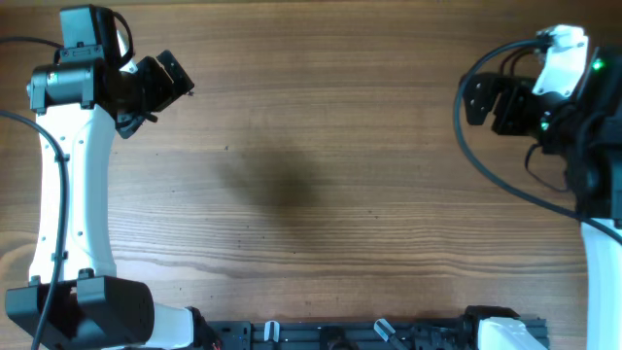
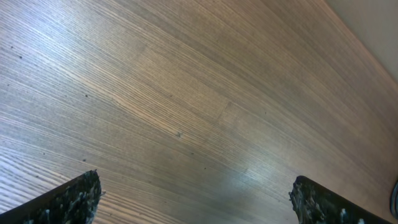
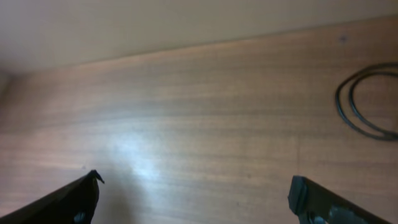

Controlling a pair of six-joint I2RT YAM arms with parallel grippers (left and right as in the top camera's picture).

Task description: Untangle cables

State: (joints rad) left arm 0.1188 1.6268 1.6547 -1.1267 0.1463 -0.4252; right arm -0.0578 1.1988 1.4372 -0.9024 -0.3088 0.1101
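Note:
A looped cable lies on the table at the right in the overhead view, partly hidden by my right arm. In the right wrist view a dark looped cable [image 3: 368, 102] lies on the wood at the right edge, partly cut off by the frame. My left gripper [image 1: 175, 78] hovers at the far left of the table, open and empty; its fingertips [image 2: 196, 186] show only bare wood between them. My right gripper [image 1: 483, 102] hovers at the far right, open and empty, its fingertips [image 3: 196, 183] wide apart over bare wood.
The wooden table [image 1: 311, 175] fills the view. Black robot cables [image 1: 476, 156] arc off the right arm, and others run along the left arm [image 1: 58, 194]. A dark rail with clips [image 1: 369, 333] lies along the near edge.

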